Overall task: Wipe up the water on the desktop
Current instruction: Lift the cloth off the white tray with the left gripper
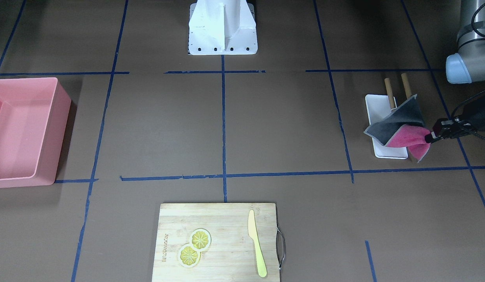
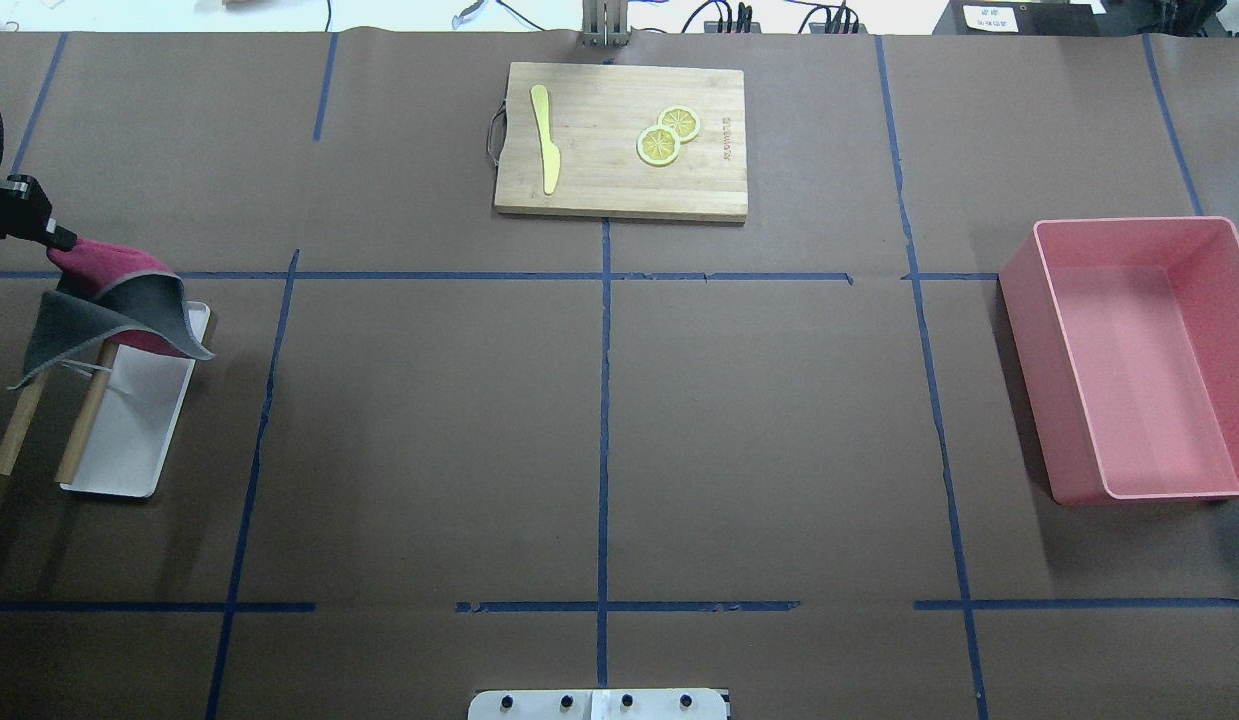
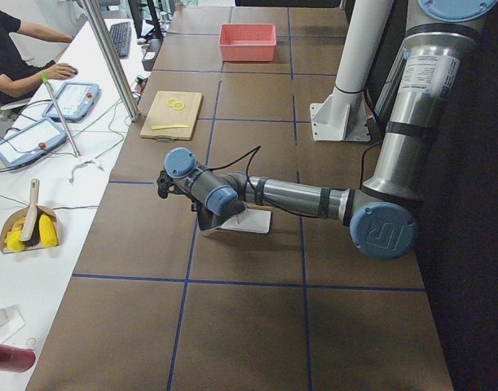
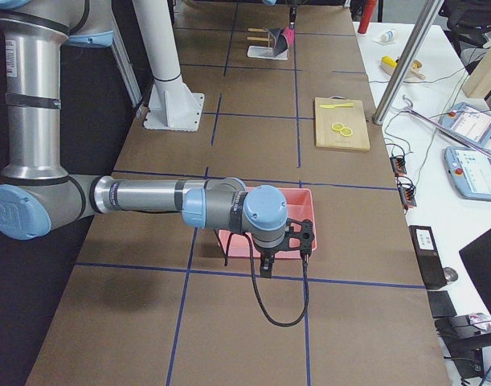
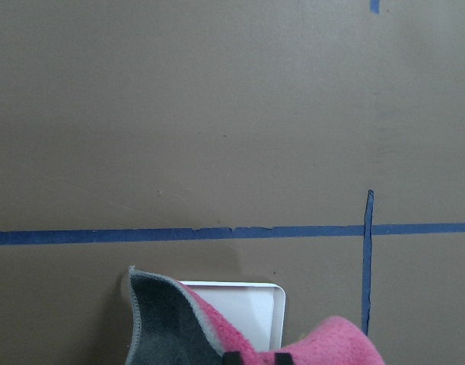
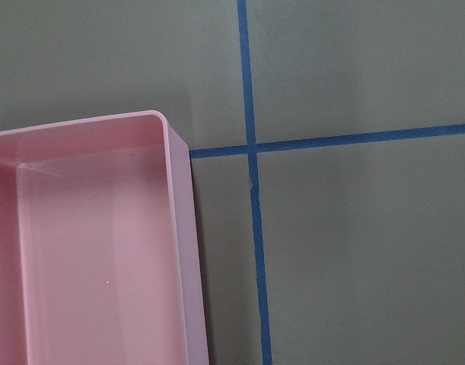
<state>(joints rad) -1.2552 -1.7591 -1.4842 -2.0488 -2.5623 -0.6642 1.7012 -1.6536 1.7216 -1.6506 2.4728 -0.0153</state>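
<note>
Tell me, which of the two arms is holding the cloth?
The left gripper, pinching the pink-and-grey cloth over the white tray; the right gripper is far off near the pink bin.

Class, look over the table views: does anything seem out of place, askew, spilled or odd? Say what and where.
No spill shows anywhere on the desktop. The one untidy thing is the pink-and-grey cloth, pinched by the left gripper and hanging crumpled above the white tray that holds two wooden sticks.
</note>
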